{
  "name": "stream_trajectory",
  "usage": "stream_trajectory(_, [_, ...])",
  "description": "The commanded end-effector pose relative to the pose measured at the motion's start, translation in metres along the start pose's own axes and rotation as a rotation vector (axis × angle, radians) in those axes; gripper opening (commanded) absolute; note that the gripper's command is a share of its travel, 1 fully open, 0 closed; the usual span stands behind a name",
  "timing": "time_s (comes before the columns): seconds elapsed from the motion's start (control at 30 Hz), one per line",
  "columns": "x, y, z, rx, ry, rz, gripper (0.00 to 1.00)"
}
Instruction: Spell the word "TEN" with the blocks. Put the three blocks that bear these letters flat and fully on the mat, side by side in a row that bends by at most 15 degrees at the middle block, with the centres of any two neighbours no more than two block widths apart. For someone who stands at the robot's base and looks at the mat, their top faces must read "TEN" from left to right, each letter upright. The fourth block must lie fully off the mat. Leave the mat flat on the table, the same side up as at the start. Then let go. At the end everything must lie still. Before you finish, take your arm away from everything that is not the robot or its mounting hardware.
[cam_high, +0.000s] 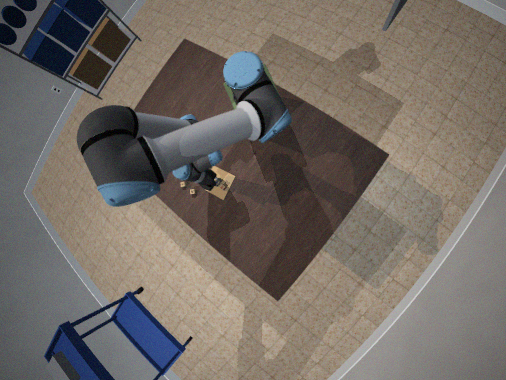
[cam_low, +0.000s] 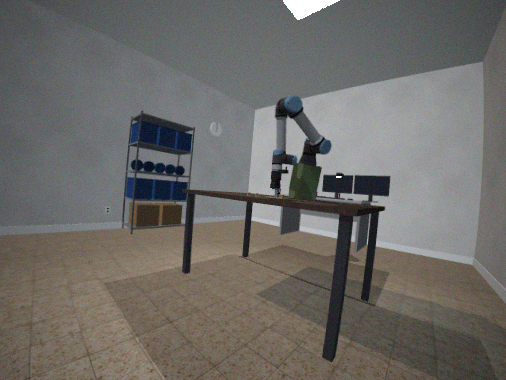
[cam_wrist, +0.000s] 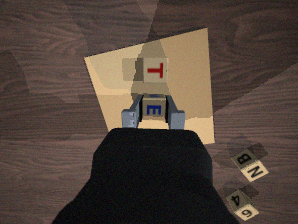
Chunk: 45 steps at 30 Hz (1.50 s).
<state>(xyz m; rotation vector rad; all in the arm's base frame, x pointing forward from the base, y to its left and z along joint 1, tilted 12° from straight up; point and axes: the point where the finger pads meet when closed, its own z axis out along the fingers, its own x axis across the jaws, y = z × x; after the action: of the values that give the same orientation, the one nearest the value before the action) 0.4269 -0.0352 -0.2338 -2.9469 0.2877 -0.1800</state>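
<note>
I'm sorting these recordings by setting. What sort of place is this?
Probably a lab or workshop room: a robot arm stands on a dark wooden table, a metal shelf rack of blue bins stands by the wall, and two monitors sit behind.

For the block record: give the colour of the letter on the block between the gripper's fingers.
Blue: the E on the tan wooden block, clearest in the wrist view.

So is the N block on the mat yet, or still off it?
Off. In the wrist view the N block lies on the bare table, apart from the mat's corner.
</note>
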Motion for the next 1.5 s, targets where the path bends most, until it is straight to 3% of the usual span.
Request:
stream_trajectory(0.0, [0.0, 0.0, 0.0, 0.0, 0.001, 0.0, 0.61])
stream_trajectory(0.13, [0.0, 0.0, 0.0, 0.0, 0.001, 0.0, 0.67])
stream_trajectory(0.17, [0.0, 0.0, 0.0, 0.0, 0.001, 0.0, 0.73])
stream_trajectory(0.23, [0.0, 0.0, 0.0, 0.0, 0.001, 0.0, 0.73])
stream_trajectory(0.27, [0.0, 0.0, 0.0, 0.0, 0.001, 0.0, 0.79])
stream_trajectory(0.9, [0.0, 0.0, -0.004, 0.0, 0.001, 0.0, 0.79])
stream_trajectory(1.4, [0.0, 0.0, -0.055, 0.0, 0.001, 0.0, 0.79])
stream_trajectory(1.47, [0.0, 0.0, -0.055, 0.0, 0.001, 0.0, 0.79])
